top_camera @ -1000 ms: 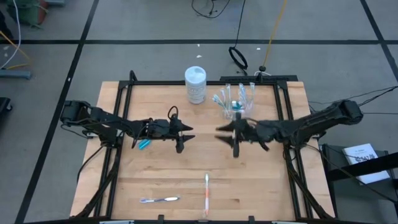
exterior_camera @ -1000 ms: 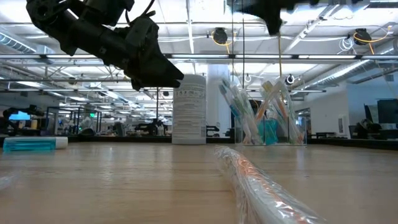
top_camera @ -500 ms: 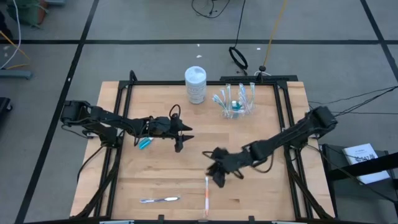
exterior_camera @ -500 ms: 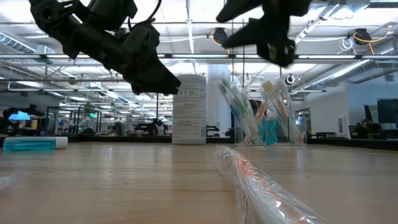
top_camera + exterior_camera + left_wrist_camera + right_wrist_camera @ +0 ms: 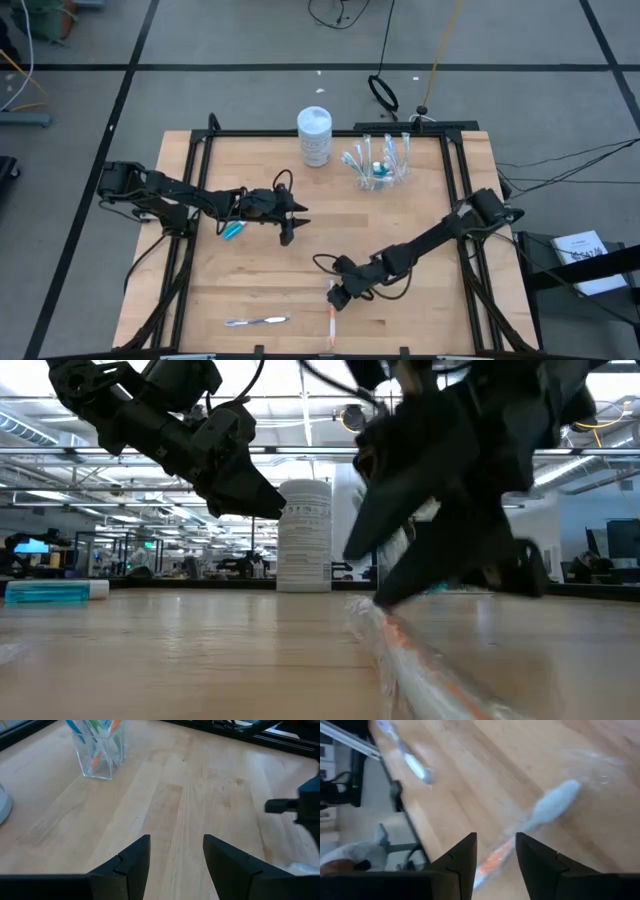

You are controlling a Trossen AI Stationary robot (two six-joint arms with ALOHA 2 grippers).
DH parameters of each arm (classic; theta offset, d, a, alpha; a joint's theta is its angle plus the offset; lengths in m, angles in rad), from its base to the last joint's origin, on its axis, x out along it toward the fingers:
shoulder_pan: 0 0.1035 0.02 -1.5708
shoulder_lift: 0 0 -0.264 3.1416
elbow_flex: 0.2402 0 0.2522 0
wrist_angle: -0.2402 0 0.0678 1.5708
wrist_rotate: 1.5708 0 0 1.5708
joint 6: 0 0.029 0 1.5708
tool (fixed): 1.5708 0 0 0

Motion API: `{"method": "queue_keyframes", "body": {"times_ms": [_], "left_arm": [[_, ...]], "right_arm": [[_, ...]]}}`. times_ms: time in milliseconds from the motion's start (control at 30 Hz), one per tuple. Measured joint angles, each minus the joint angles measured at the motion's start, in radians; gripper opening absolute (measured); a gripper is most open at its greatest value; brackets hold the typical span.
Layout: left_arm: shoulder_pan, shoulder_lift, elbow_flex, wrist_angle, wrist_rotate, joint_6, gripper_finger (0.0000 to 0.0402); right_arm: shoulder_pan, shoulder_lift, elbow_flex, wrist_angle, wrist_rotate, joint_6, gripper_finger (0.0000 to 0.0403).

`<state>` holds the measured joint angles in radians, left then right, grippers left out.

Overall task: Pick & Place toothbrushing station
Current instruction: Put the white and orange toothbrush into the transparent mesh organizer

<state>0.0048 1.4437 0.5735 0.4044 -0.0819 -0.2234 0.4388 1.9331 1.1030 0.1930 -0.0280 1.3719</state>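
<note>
Orange-and-white toothbrush flat on wooden table, seemingly plastic-wrapped, right pincer open above its head.

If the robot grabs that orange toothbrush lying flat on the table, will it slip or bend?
The orange toothbrush looks wrapped in shiny clear film, so it may well slip. It is long and slim, so probably light and a little bendy. The right tool, fingers open, is right above it.
</note>
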Motion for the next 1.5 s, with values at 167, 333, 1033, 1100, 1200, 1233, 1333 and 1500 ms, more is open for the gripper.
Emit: {"method": "queue_keyframes", "body": {"times_ms": [167, 333, 1033, 1100, 1200, 1233, 1333, 1500], "left_arm": [[0.000, 0.000, 0.000, -0.007, 0.004, 0.004, 0.0186], [0.000, 0.000, 0.000, -0.006, 0.005, 0.017, 0.0186], [-0.329, 0.241, 0.034, 0.159, 0.325, 0.439, 0.0204], [-0.333, 0.288, 0.081, 0.144, 0.344, 0.426, 0.0222], [-0.337, 0.364, 0.146, 0.085, 0.425, 0.428, 0.0246], [-0.342, 0.393, 0.166, 0.074, 0.437, 0.429, 0.0250], [-0.350, 0.446, 0.203, 0.007, 0.439, 0.479, 0.0251], [-0.360, 0.491, 0.219, -0.011, 0.397, 0.528, 0.0199]], "right_arm": [[-0.015, 0.039, 0.000, -0.001, -0.005, -0.006, 0.0127], [-0.030, 0.043, 0.000, -0.006, 0.005, -0.017, 0.0127], [-0.072, 0.045, -0.002, 0.053, -0.082, -0.128, 0.0127], [-0.073, 0.045, -0.002, 0.053, -0.082, -0.128, 0.0128], [-0.073, 0.045, -0.002, 0.055, -0.082, -0.128, 0.0128], [-0.073, 0.045, -0.002, 0.051, -0.082, -0.131, 0.0128], [-0.072, 0.045, -0.002, 0.039, -0.082, -0.135, 0.0128], [-0.072, 0.044, -0.002, 0.029, -0.085, -0.187, 0.0128]]}}
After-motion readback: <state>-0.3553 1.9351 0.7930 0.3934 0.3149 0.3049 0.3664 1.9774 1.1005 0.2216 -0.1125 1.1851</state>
